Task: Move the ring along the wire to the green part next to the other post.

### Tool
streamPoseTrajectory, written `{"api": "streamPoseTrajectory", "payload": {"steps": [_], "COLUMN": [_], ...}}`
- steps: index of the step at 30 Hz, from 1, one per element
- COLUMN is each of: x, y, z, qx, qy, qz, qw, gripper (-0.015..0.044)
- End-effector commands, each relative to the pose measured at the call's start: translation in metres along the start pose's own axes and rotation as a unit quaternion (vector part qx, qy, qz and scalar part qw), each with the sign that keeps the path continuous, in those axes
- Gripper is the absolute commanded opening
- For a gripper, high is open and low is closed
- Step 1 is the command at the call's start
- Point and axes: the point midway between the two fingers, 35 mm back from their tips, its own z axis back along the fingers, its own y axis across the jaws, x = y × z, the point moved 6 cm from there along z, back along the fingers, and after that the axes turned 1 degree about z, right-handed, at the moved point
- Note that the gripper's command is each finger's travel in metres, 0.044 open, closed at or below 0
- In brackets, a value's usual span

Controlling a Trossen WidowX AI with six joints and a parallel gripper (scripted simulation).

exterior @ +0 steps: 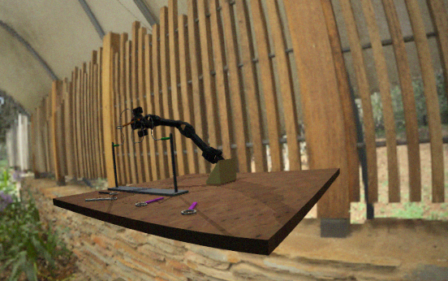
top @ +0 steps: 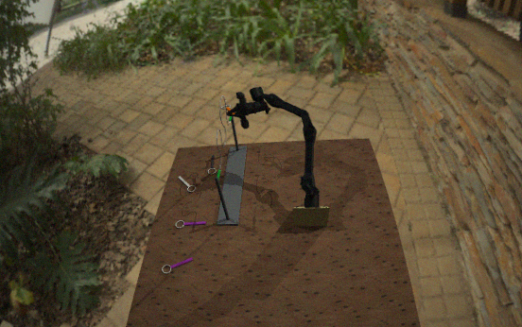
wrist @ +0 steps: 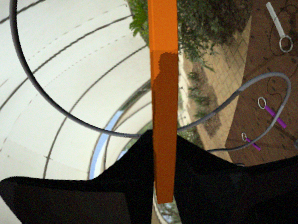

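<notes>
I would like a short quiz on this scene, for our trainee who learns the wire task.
1. True or false: the hand is closed on the orange handle.
2. Which lies nearer the grey base plate: (a) the white-handled ring or (b) a purple-handled ring lying farthest from the black-handled one?
3. Fill in: the wire's end parts at the posts are coloured ____.

Key: 1 true; 2 a; 3 green.
</notes>
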Motion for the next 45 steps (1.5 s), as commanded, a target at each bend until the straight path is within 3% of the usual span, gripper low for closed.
{"api": "streamPoseTrajectory", "payload": {"steps": [1, 45], "x": [-0.0003, -0.0012], "y": [0.002, -0.0014], "z": [0.001, -0.0005], "qx": [-0.007, -0.137], "qy": [-0.001, -0.01], "qz": [0.022, 0.268], "qw": [1.0, 0.954], "gripper": [-0.015, -0.015]}}
